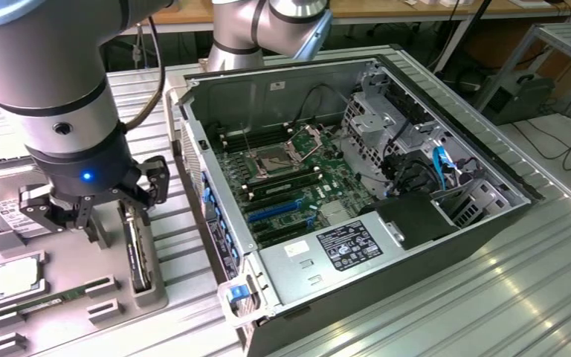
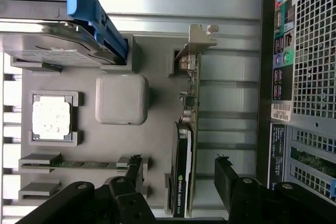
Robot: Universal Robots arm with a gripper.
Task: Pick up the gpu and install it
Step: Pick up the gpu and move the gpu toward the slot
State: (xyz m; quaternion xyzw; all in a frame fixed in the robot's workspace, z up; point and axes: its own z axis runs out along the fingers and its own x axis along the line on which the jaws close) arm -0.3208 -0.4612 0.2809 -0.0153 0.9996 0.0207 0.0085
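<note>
arm (image 1: 62, 97) upright, wrist pointing down; gripper (image 1: 110, 223) jaws wide open, fingers (image 2: 227, 179) spread, no grip

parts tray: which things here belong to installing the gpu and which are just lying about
For the job: gpu, open pincer near it, computer case.
Lying about: hard drive, processor chip, memory stick.

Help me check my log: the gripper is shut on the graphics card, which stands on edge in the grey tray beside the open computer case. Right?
Not quite: the gripper is open, its fingers apart on either side of the graphics card without touching it, as the wrist view shows. The card does stand on edge in the grey tray beside the open computer case.
</note>
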